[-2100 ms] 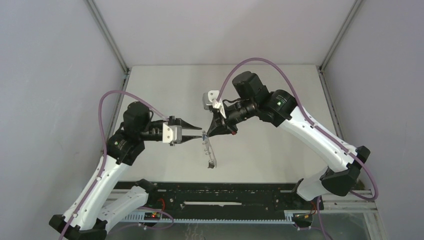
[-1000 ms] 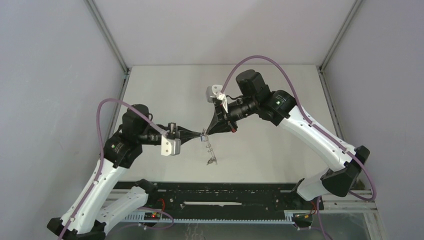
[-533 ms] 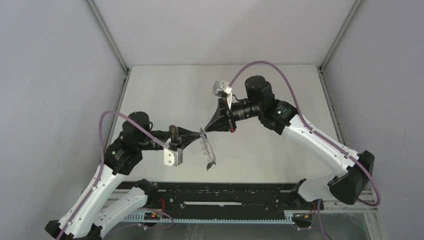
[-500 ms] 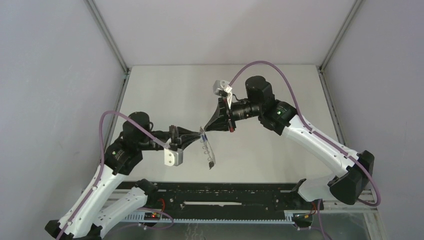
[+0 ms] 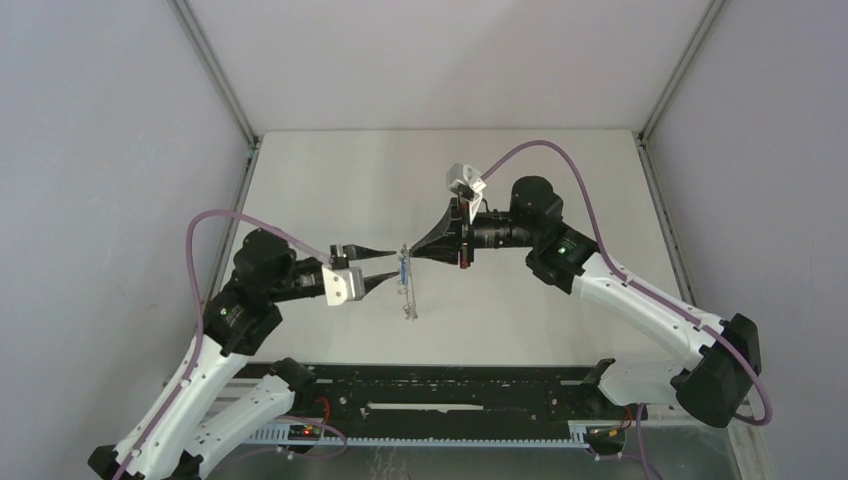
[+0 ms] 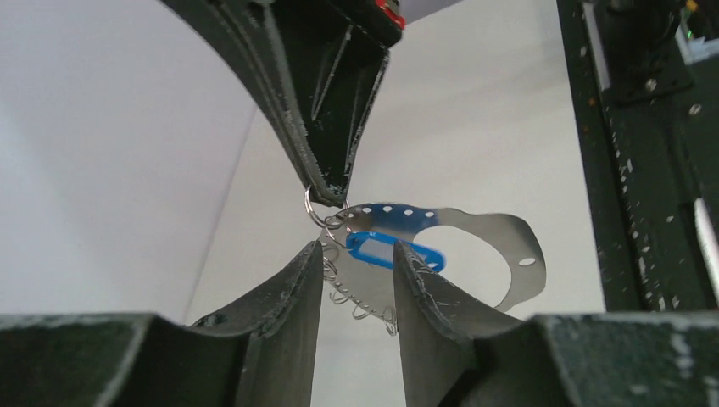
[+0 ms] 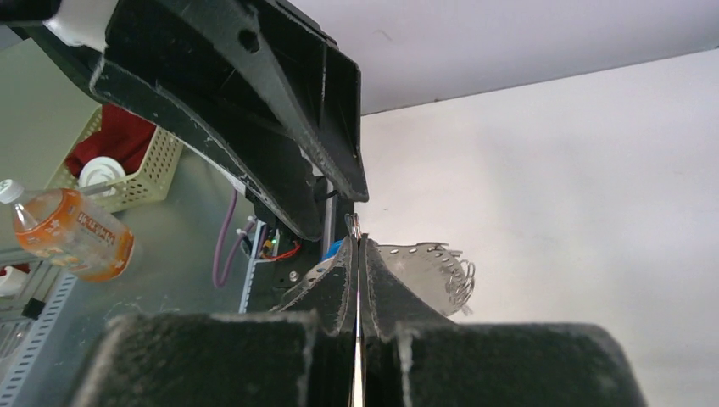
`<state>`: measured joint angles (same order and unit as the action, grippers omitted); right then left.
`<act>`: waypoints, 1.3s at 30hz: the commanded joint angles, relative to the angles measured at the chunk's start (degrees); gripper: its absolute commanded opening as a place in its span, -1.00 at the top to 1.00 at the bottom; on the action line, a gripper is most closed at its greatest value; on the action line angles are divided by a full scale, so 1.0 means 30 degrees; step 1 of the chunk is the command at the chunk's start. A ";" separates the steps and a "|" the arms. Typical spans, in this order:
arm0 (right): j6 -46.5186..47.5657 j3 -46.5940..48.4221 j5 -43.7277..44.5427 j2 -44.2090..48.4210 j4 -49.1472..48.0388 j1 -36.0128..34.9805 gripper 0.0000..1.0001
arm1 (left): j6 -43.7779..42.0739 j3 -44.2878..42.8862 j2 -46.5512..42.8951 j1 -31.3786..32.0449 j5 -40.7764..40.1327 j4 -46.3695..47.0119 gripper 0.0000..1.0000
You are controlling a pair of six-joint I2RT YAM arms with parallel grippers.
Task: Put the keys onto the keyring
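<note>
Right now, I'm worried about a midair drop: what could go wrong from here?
The right gripper pinches the keyring only by a small ring at its fingertips, so it could swing or slip. The left gripper is open around the blue key; if that key is not fully threaded, which I cannot tell, it may fall.

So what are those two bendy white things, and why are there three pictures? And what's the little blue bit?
They are two robot arms, the left arm and the right arm, bolted to a table. Each ends in a two-finger pincher called a gripper. One picture looks down from above. The other two come from small cameras on the wrists, so you see each arm's own fingers close up. The right gripper is pinched shut on the keyring, a thin metal plate with small rings along its edge, hanging in the air. The blue bit is a key with a blue head, which seems to hang from it. The left gripper is open right beside it.
</note>
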<state>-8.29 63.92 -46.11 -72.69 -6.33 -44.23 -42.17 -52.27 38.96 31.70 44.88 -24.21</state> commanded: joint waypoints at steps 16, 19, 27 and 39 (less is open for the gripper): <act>0.1248 -0.0418 -0.0052 0.1318 -0.1954 -0.0160 1.00 | 0.9106 -0.2279 0.2693 -0.0639 0.2310 0.2547 0.42; 0.1236 -0.0433 -0.0042 0.1349 -0.1992 -0.0169 1.00 | 0.8921 -0.2308 0.2598 -0.0806 0.2331 0.2368 0.50; 0.1198 -0.0419 0.0193 0.1406 -0.1960 -0.0185 1.00 | 0.9143 -0.2106 0.2179 -0.1002 0.2273 0.1985 0.51; 0.0948 -0.0418 0.0140 0.1130 -0.2571 -0.0621 1.00 | 1.0879 -0.1510 0.1955 -0.1105 0.1226 0.2678 0.96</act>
<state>-5.45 62.26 -45.82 -70.65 -9.72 -45.45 -11.84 -56.38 45.58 28.71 49.21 -17.87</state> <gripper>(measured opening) 0.006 0.111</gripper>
